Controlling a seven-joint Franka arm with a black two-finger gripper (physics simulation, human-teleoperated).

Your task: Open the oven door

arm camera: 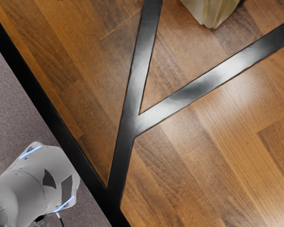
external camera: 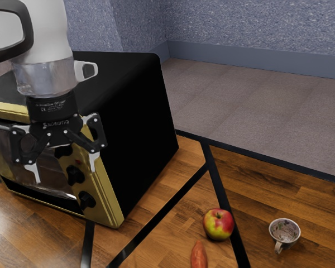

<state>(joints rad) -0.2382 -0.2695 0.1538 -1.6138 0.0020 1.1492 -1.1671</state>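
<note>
Black oven (external camera: 139,111), one; one pincer (external camera: 63,168); one apple (external camera: 218,225); perhaps three knobs (external camera: 75,175)

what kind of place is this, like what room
Probably a kitchen or dining corner, though I can't be certain. A countertop oven with dark knobs stands on a wood-surfaced table, and an apple and a mug are on it too.

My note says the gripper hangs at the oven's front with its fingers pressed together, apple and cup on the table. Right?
Not quite: the exterior view shows the gripper open, its fingers spread apart. It does hang at the front of the oven, and the apple and cup are on the table.
</note>
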